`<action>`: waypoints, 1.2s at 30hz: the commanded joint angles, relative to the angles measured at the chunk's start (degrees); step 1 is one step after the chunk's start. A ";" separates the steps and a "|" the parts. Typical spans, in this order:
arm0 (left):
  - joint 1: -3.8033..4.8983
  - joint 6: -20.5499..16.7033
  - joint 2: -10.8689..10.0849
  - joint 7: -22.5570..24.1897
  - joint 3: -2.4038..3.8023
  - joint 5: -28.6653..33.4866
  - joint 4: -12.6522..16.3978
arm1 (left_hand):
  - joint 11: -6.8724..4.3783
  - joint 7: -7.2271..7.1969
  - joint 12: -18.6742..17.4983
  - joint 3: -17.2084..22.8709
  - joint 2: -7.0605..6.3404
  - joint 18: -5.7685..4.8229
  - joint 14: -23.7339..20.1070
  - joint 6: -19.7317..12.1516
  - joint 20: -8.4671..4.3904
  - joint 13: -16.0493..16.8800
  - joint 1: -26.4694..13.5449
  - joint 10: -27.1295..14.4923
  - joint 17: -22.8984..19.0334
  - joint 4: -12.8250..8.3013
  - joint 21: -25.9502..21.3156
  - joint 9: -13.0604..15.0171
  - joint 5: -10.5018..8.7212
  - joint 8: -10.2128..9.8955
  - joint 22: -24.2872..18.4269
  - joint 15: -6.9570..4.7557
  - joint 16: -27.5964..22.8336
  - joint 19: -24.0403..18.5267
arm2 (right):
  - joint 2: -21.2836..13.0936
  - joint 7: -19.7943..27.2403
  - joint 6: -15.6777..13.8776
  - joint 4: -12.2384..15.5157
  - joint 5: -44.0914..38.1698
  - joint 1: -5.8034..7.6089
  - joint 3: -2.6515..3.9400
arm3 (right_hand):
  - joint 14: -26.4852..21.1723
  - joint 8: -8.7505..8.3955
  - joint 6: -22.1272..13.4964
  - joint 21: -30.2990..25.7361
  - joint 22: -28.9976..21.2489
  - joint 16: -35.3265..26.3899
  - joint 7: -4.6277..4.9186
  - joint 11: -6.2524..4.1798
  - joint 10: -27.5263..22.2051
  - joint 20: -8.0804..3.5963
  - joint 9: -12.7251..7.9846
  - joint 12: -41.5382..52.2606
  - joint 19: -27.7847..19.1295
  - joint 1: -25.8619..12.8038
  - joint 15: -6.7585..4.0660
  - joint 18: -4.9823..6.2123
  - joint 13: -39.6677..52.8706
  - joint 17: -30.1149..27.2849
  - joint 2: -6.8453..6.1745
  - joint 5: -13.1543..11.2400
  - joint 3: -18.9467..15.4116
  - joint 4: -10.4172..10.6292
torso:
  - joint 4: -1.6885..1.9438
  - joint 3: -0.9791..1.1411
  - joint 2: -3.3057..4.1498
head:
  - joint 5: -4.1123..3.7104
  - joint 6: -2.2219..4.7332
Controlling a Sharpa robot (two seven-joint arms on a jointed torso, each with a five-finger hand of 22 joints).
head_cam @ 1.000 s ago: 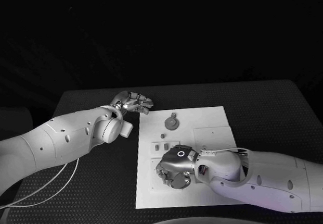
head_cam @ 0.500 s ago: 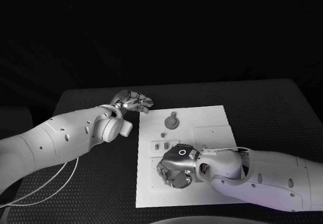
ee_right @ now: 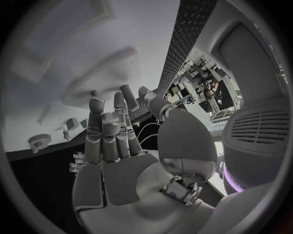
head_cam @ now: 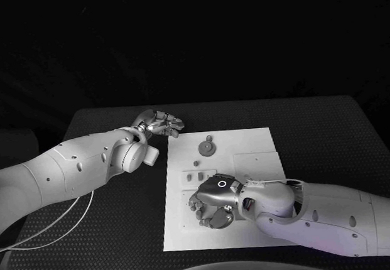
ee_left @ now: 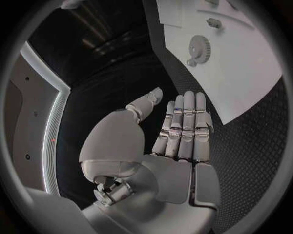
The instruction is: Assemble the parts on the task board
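Observation:
The white task board (head_cam: 257,231) lies in the middle of the black table. A round gear part (head_cam: 208,148) sits at its far end, and small parts (head_cam: 194,174) stand left of centre. My right hand (head_cam: 209,210) is over the board's near-left area, palm down; in the right wrist view its fingers (ee_right: 102,127) are partly curled with nothing in them. My left hand (head_cam: 160,122) hovers over the table off the board's far-left corner, its fingers (ee_left: 183,126) straight, side by side and empty. The gear part (ee_left: 198,47) lies ahead of it.
A raised white square block (head_cam: 257,162) occupies the board's right side. Black table (head_cam: 331,137) surrounds the board on every side. A thin cable (head_cam: 66,224) hangs under my left arm.
My right hand has shifted slightly over the near-left of the board. My left hand has stayed where it was.

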 commanded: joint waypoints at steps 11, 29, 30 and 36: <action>0.13 0.79 -0.36 0.20 0.05 0.27 0.01 | 0.10 0.01 -0.26 -0.28 0.09 0.32 -0.15 -0.52 0.21 0.00 -0.58 0.04 0.13 -0.05 -0.15 -0.07 -0.23 0.11 -0.10 0.12 -0.40 -0.02 | -3.46 1.97 -6.60 2.63 3.36 0.80 0.15 | -1.39 -2.50 -5.62 0.48 1.28 -0.36 -0.18 2.06 -5.05 0.09 -1.21 -2.76 -1.33 -4.19 2.39 0.69 -0.58 0.45 -4.90 0.22 -5.33 1.05 | -0.06 0.05 -0.01 | -0.20 0.39; 0.12 0.59 -0.41 0.60 0.03 0.27 -0.71 | -0.12 -0.07 0.02 -0.40 0.17 0.42 0.08 -0.33 0.20 0.15 -0.58 0.57 0.57 0.04 -0.02 -0.07 -0.26 0.28 -0.11 0.07 -0.55 0.11 | -11.64 2.84 -5.10 2.14 25.52 7.95 6.11 | -1.25 -0.12 -3.31 1.42 1.24 0.12 0.52 -0.38 2.01 0.00 -0.38 2.63 -1.62 0.07 0.10 0.69 3.34 0.75 0.45 0.24 -7.77 -3.20 | -0.19 0.03 -0.11 | -1.28 2.35; 0.11 0.56 -0.45 0.60 0.03 0.27 -0.68 | -0.13 -0.07 0.02 -0.40 0.17 0.43 0.09 -0.33 0.21 0.15 -0.59 0.58 0.58 0.05 -0.02 -0.07 -0.26 0.28 -0.11 0.07 -0.55 0.12 | -12.20 2.68 -5.14 1.95 25.73 8.20 6.12 | -1.22 0.08 -3.00 1.45 1.20 0.06 0.11 -0.82 3.34 -0.02 -0.26 4.02 -1.58 0.58 -0.27 0.69 4.61 0.73 0.69 0.22 -8.07 -3.81 | -0.17 0.03 -0.09 | -1.39 2.48; 0.11 0.53 -0.61 0.54 0.03 0.28 -0.83 | -0.15 -0.08 0.04 -0.42 0.18 0.43 0.11 -0.32 0.21 0.16 -0.61 0.63 0.63 0.07 -0.01 -0.08 -0.26 0.29 -0.11 0.07 -0.57 0.13 | -14.26 0.47 -2.08 0.49 25.54 9.31 6.11 | -1.11 1.42 -1.22 0.48 0.65 -0.55 -1.98 -3.20 -3.62 0.00 1.83 28.98 -0.88 3.06 -2.72 0.69 30.21 0.82 1.74 0.18 -12.33 -3.46 | -0.11 0.14 -0.03 | -1.89 2.92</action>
